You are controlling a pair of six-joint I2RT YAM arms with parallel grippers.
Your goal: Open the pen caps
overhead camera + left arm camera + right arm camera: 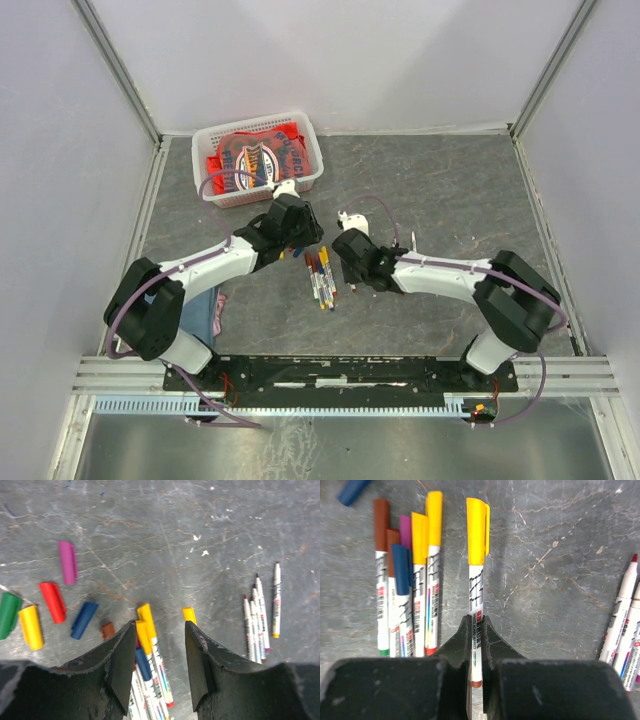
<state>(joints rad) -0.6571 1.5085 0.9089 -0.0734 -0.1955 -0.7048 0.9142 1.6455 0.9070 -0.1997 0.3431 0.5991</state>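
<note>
- Surface: table [450, 180], grey, scuffed. The basket [312, 160] is well beyond both sets of fingers and not in use.
- R arm: right gripper [476, 625] fingers clamped on held pen [475, 592] at mid-barrel. Its yellow cap [477, 530] is on, straight ahead of the tips.
- L arm: left gripper [160, 650] fingers apart, nothing gripped. A yellow cap end, prob. the same one, sits just ahead of its right-hand finger.
- Capped pens [405, 580]: row just left of the R fingers.
- Loose caps [52, 602]: already off, well left of the L fingers.
- Handling (est.): caps light, hard and smooth, so slip risk. Press-fit, so grip at mid-body and pull along barrel axis. Barrel thin, stiff.
- Obscured: L finger-to-cap contact cannot be told. Fingertips hidden in top view. Pen ends cut off by L fingers.
</note>
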